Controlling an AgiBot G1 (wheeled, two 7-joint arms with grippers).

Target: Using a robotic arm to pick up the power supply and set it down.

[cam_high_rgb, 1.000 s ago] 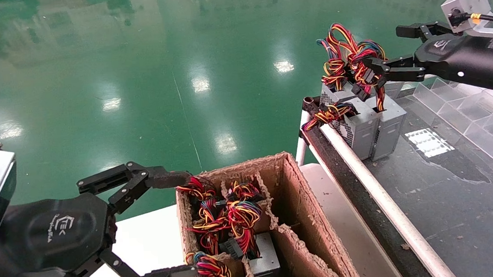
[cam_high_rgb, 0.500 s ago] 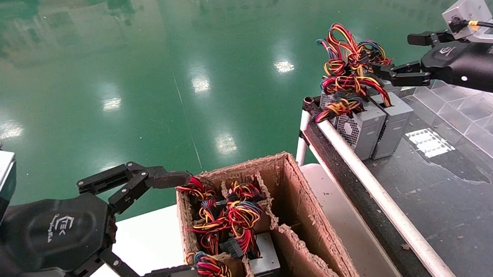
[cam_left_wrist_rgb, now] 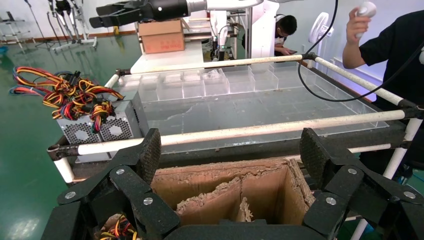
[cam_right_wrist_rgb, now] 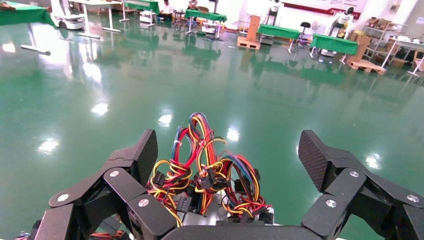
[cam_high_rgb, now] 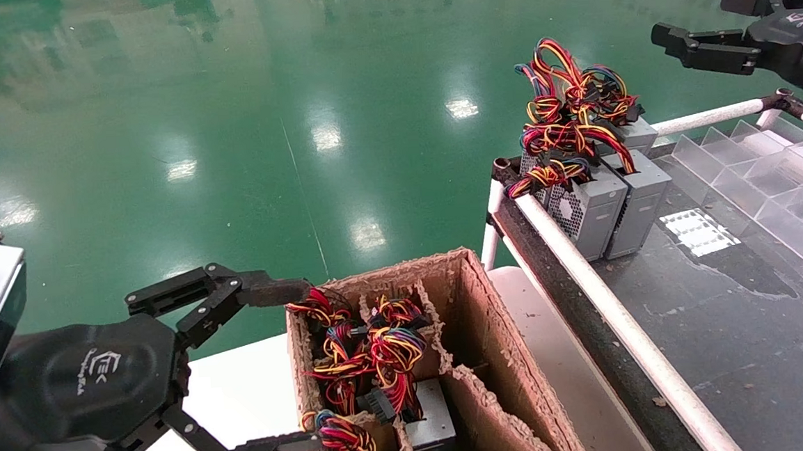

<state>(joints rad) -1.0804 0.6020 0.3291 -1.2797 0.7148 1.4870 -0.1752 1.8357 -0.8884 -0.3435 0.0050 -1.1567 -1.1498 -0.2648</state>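
Three grey power supplies point(cam_high_rgb: 585, 209) stand side by side at the far left corner of the dark table point(cam_high_rgb: 728, 317), their red, yellow and black wire bundles point(cam_high_rgb: 569, 114) piled on top. My right gripper point(cam_high_rgb: 695, 18) is open and empty, up in the air behind and to the right of them. In the right wrist view the wires point(cam_right_wrist_rgb: 205, 170) lie below the gap of that open gripper point(cam_right_wrist_rgb: 227, 155), not touched. More power supplies point(cam_high_rgb: 431, 419) with wires sit in the cardboard box point(cam_high_rgb: 480, 318). My left gripper point(cam_high_rgb: 293, 368) is open, its fingers spread at the box's left wall.
A white tube rail point(cam_high_rgb: 617, 324) edges the dark table. Clear plastic dividers point(cam_high_rgb: 761, 175) line the table's far right. The box has torn cardboard partitions point(cam_left_wrist_rgb: 220, 195). A person in black point(cam_left_wrist_rgb: 395, 55) stands beyond the table in the left wrist view.
My right gripper has let go of the wire bundle, opened and drawn up and back to the right. The power supply it carried now stands with the others. The left arm is still.
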